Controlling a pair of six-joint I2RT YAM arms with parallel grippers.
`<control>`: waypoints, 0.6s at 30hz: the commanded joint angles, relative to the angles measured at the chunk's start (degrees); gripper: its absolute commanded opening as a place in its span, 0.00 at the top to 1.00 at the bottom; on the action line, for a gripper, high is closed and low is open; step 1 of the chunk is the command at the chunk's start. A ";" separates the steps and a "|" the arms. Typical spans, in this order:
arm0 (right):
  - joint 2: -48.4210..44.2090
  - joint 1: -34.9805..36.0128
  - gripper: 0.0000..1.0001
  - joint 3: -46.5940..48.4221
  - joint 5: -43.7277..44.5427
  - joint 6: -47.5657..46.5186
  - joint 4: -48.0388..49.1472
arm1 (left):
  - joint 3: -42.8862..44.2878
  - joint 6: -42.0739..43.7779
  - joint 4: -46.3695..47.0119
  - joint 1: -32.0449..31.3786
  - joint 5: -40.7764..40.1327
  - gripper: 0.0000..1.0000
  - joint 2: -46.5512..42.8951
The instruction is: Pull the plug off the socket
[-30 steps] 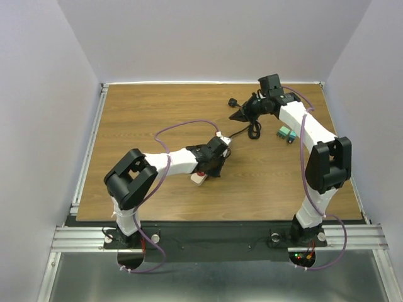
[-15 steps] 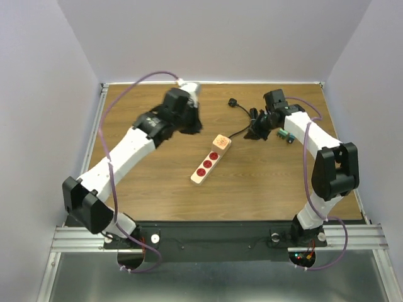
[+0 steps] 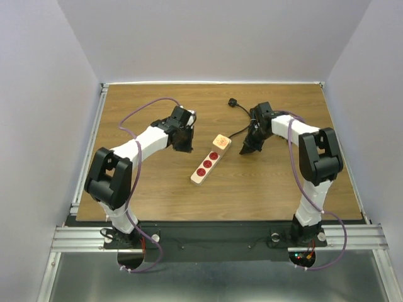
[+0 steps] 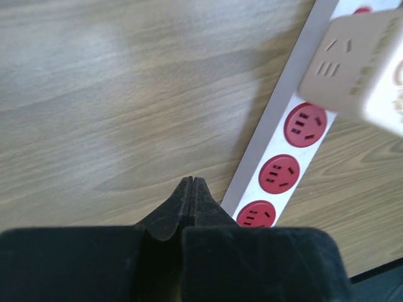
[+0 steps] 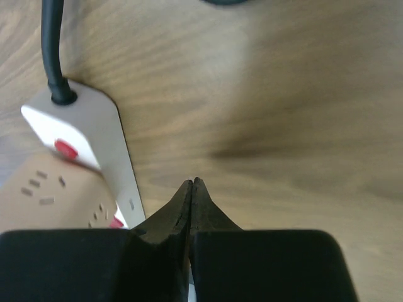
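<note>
The socket (image 3: 204,167) is a beige power strip lying diagonally mid-table, with three round red outlets showing. The plug (image 3: 220,141), a beige cube, sits on the strip's far end. My left gripper (image 3: 187,148) is shut and empty, low over the wood just left of the strip. The left wrist view shows the left gripper (image 4: 192,182) beside the socket (image 4: 291,149), with the plug (image 4: 362,63) ahead to the right. My right gripper (image 3: 244,151) is shut and empty, right of the plug. The right wrist view has the right gripper (image 5: 192,182), the socket (image 5: 104,135) and the plug (image 5: 50,192) at left.
The strip's thin black cord (image 3: 239,131) runs from its far end to a loose black coil under the right arm, then to a small black end plug (image 3: 233,102) near the back. In the right wrist view the cord (image 5: 51,44) enters the strip's end by a red switch (image 5: 65,149).
The left arm swung up and left from over the strip to beside it. The right gripper moved toward me, down to the table right of the plug. Both stayed shut.
</note>
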 commanded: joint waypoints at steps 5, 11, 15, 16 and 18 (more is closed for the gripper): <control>7.23 2.13 1.00 8.34 -5.20 -3.53 2.88 | -2.14 0.19 7.94 -1.17 4.78 1.00 1.92; 12.69 3.01 0.99 14.48 -10.56 -5.98 2.88 | -4.60 -0.60 11.28 -4.42 8.47 1.00 5.08; 16.12 3.63 0.99 18.26 -13.90 -7.48 2.79 | -7.06 -1.39 13.91 -6.80 9.97 1.00 7.02; 17.69 3.72 1.00 19.15 -16.26 -7.83 2.79 | -8.63 -1.83 14.96 -7.06 10.32 1.00 7.20; 19.46 4.42 1.00 21.60 -19.51 -8.89 2.62 | -10.57 -2.18 17.07 -7.15 11.29 1.00 7.72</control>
